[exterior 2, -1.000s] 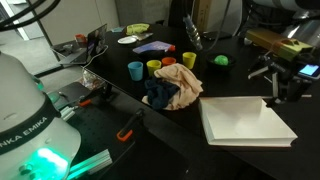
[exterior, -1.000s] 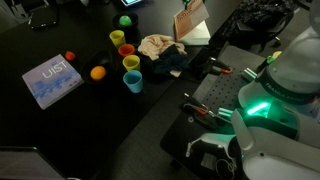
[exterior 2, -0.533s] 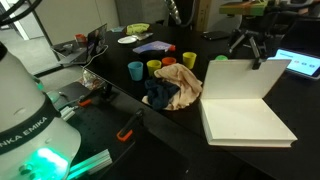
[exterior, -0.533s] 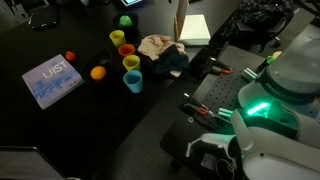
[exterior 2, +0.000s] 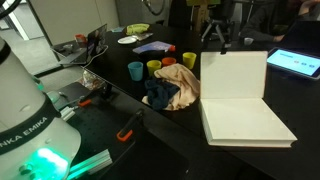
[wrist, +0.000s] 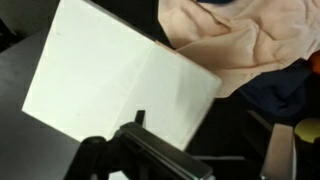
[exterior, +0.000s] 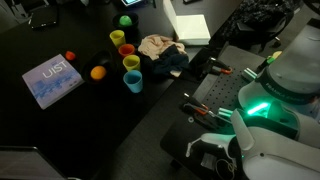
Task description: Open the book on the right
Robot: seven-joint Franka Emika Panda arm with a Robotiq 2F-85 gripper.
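Observation:
The book (exterior 2: 245, 120) lies open at the right end of the dark table. Its white pages are flat and its cover (exterior 2: 233, 76) stands nearly upright behind them. In an exterior view it shows as a white block (exterior: 192, 28) at the top. My gripper (exterior 2: 213, 28) hangs just above the upper left edge of the raised cover; whether it touches the cover is unclear. In the wrist view the white page (wrist: 110, 85) fills the left, and dark parts of my gripper (wrist: 160, 160) cross the bottom. Its jaws show there, wide apart.
A heap of beige and dark blue cloth (exterior 2: 172, 90) lies just left of the book. Beyond it stand several coloured cups (exterior: 128, 62). A larger blue book (exterior: 52, 80) lies far off, with small balls (exterior: 97, 72) near it. The robot base (exterior: 270, 100) sits at the table's near side.
The cover has swung up from a low tilt to nearly upright. My gripper has moved up and to the left along with its top edge.

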